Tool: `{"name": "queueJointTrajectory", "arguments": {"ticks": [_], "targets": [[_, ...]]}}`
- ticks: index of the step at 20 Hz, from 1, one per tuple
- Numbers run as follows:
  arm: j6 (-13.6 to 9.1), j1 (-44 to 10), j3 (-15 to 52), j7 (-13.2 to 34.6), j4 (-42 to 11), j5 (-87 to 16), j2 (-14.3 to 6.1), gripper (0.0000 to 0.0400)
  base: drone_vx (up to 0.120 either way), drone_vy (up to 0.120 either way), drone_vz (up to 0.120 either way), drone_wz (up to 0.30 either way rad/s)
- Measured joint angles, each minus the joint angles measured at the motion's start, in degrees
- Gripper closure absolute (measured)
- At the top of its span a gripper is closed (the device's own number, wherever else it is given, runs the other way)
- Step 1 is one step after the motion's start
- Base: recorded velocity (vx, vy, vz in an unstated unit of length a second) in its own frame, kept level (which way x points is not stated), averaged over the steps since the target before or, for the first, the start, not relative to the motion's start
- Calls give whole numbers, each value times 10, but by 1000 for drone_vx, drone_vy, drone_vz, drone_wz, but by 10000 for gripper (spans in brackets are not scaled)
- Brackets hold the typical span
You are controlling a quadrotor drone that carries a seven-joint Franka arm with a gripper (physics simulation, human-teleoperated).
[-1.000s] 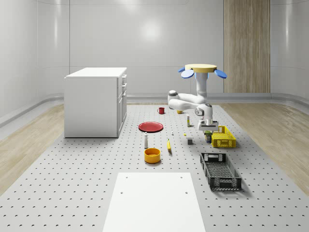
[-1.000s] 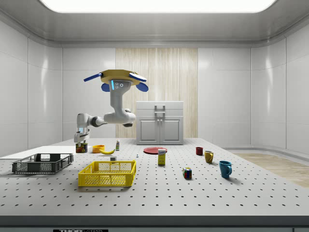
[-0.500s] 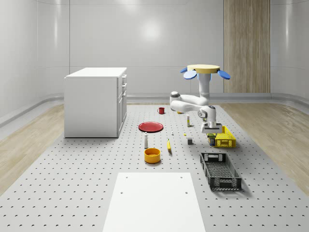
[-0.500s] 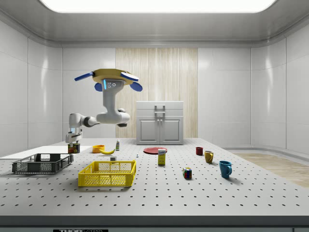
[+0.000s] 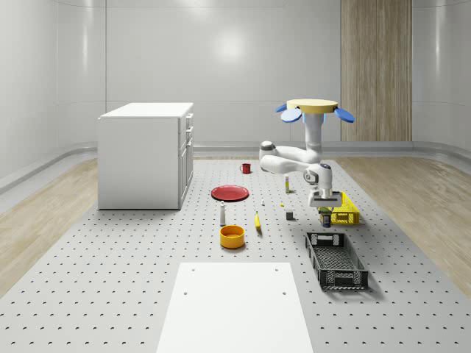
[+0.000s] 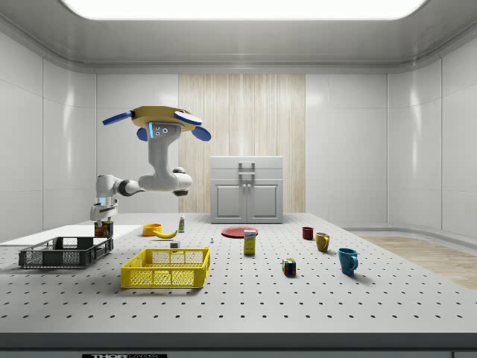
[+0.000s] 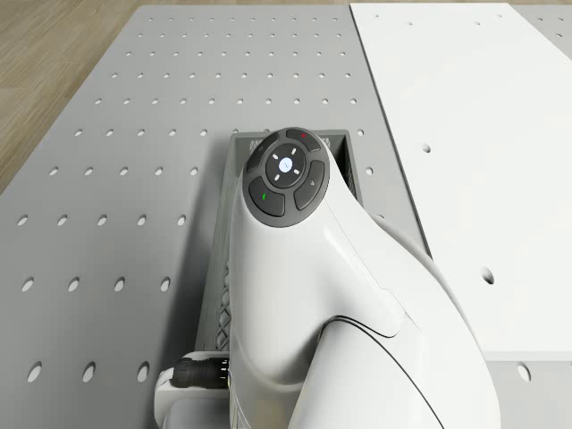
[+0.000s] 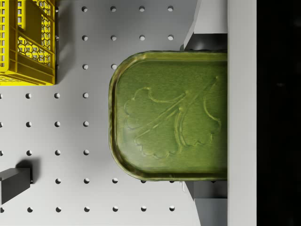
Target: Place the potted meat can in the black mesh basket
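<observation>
I work in a simulated test lab: a wide grey worktop [image 5: 110, 279] drilled with a regular grid of holes, glossy white wall panels [image 5: 221, 66] all round, a white cabinet [image 5: 147, 154] at the far left, and one ceiling light panel [image 6: 238, 7].

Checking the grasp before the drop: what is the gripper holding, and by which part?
The gripper holds the potted meat can, fingers clamped on two opposite sides.

The robot's white arm [image 7: 357, 322] reaches out over the grey perforated tabletop [image 7: 116, 179], its round dark button panel [image 7: 286, 177] facing the camera. Under it lies the black mesh basket [image 7: 234, 147], beside a white board [image 7: 465, 134].
</observation>
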Motion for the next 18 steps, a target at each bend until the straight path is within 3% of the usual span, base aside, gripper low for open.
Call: {"name": "queueJointTrajectory", "arguments": {"ticks": [6,18], "targets": [[0,0,0,0,0,0,0,109,120,0,0,0],[1,0,0,0,0,0,-1,109,120,0,-40,0]]}}
